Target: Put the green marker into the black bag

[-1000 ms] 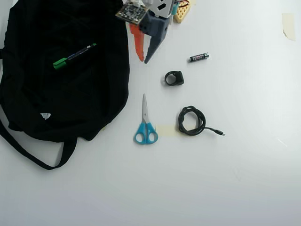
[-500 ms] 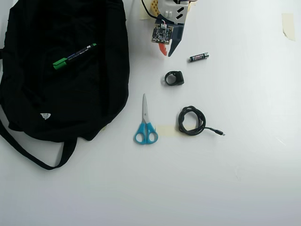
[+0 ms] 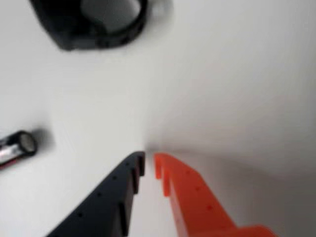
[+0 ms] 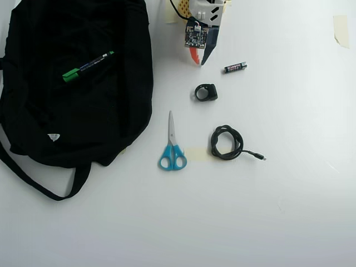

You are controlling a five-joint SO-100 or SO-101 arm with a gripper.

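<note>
While my wrist view looks down at the white counter, my hand shows its black and orange fingers nearly together, only a thin slit between the tips, nothing in them. A black ring-shaped clip sits blurred near that view's top edge, and the end of a small battery pokes in from the left.

From overhead, my hand hangs near the counter's far edge, narrow and empty, tips pointing down the picture. The green marker lies well apart to its left, resting on top of the black bag, which fills the far left corner. The battery lies just right of my hand, the clip just below it. Blue-handled scissors and a coiled black cable lie nearer the counter's middle.
</note>
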